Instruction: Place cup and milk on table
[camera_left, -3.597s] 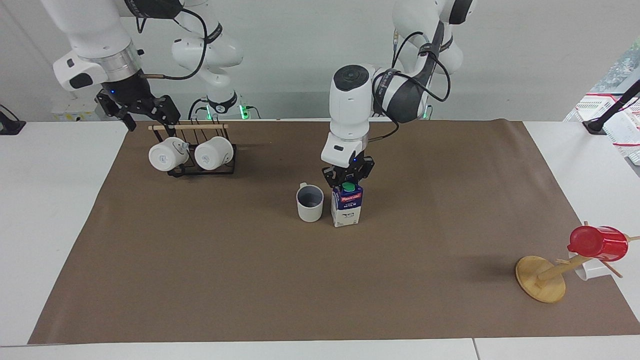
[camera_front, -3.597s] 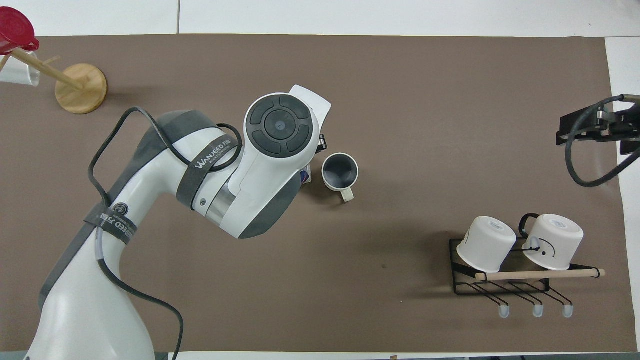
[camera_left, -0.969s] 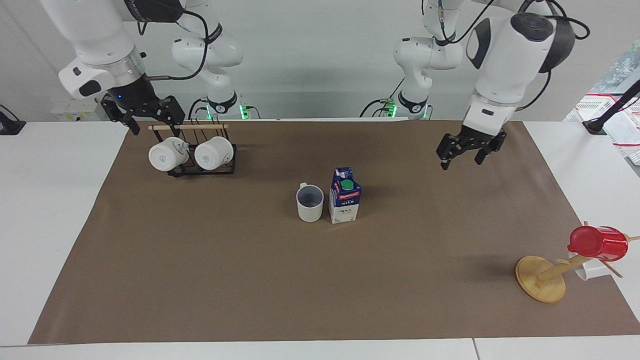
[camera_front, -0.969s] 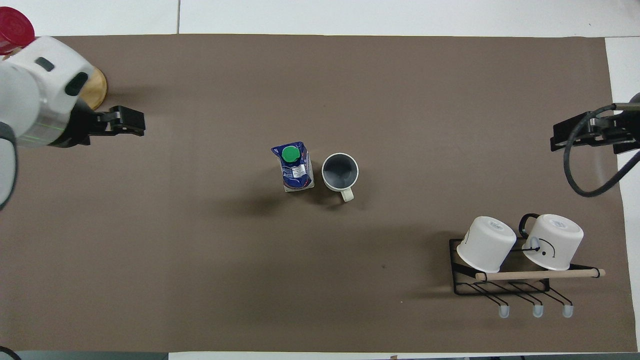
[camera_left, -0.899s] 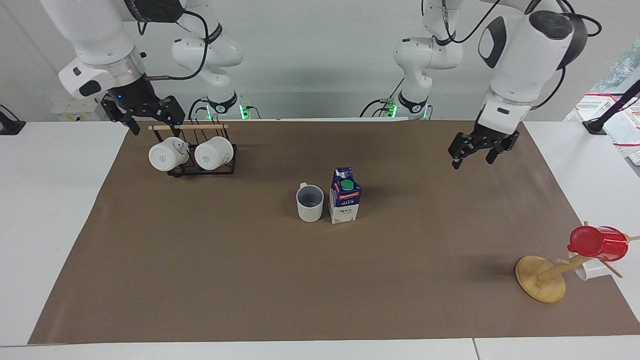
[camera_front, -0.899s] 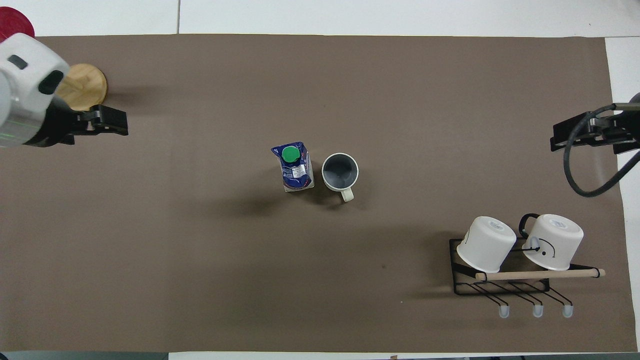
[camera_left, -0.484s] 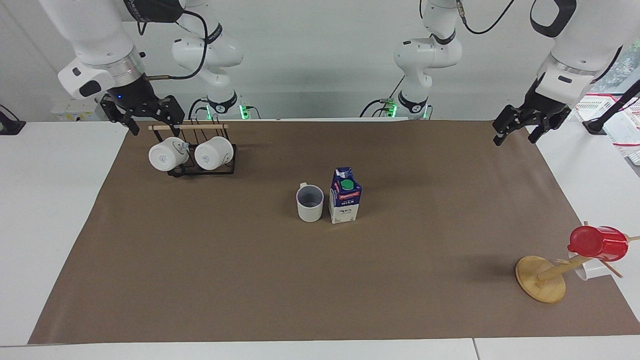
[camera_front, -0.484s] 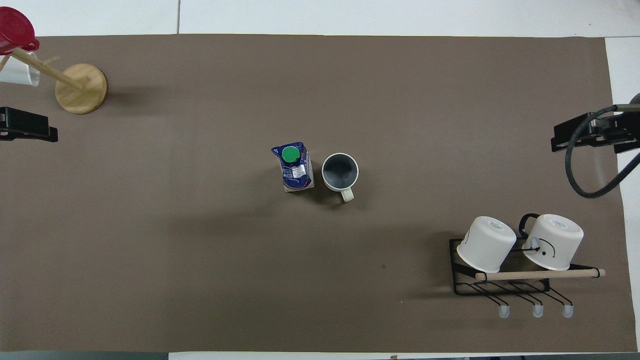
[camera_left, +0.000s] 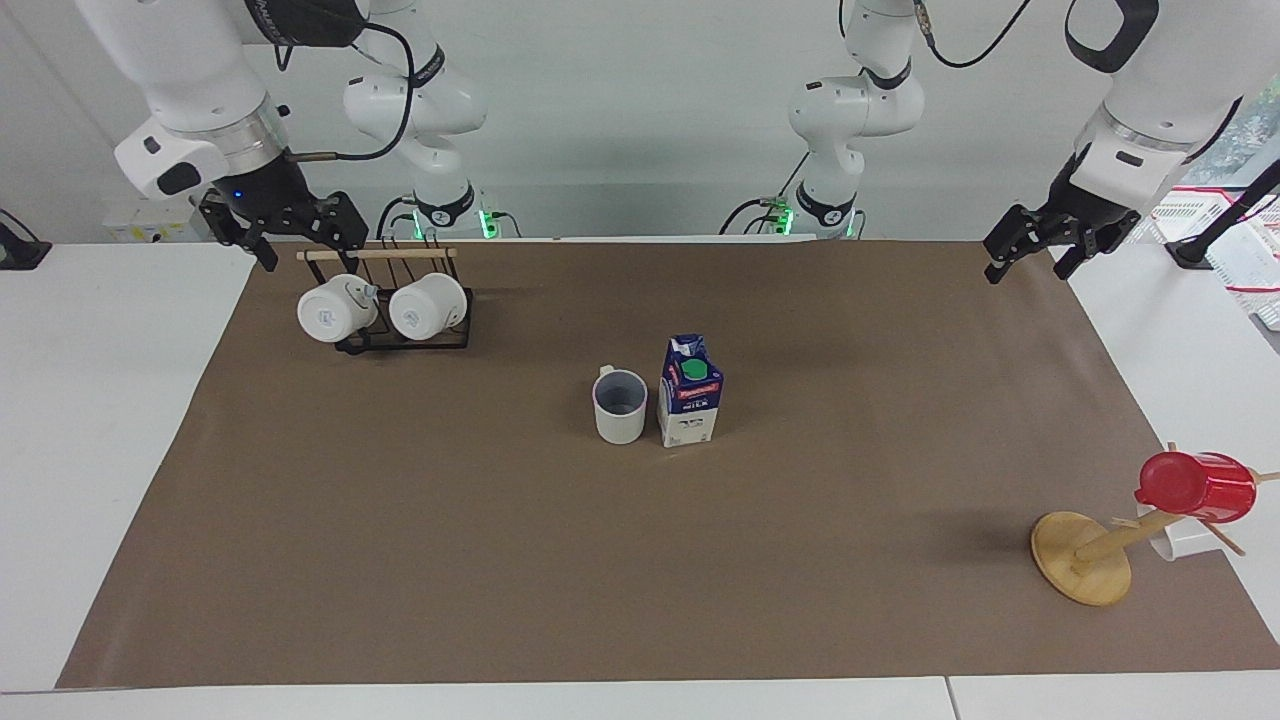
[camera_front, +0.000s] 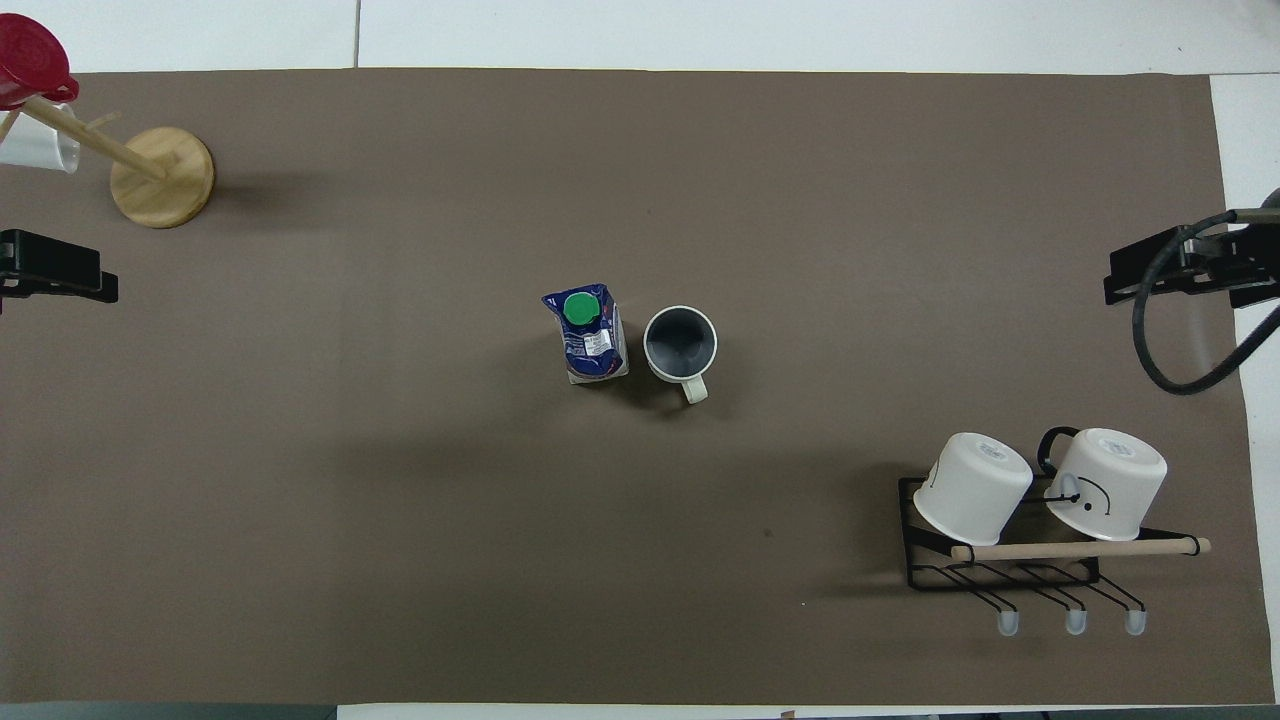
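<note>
The cup (camera_left: 620, 405) (camera_front: 680, 343), a white mug with a grey inside, stands upright on the brown paper of the table (camera_left: 500, 560) (camera_front: 400, 520), near its middle. The milk (camera_left: 690, 395) (camera_front: 592, 335), a blue and white carton with a green cap, stands upright close beside the cup, toward the left arm's end. Nothing holds either one. My left gripper (camera_left: 1027, 266) (camera_front: 70, 275) hangs open and empty over the paper's edge at the left arm's end. My right gripper (camera_left: 305, 245) (camera_front: 1150, 275) hangs open and empty over the mug rack's end of the paper.
A black wire rack (camera_left: 400, 340) (camera_front: 1000, 580) with two white mugs stands at the right arm's end, close to the robots. A tilted wooden stand (camera_left: 1085, 560) (camera_front: 160, 178) carrying a red cup (camera_left: 1195, 487) (camera_front: 30, 60) sits at the left arm's end, far from the robots.
My left gripper has let go of the milk, then lifted and swung out to the left arm's end of the table. The right arm, cup and milk have stayed still.
</note>
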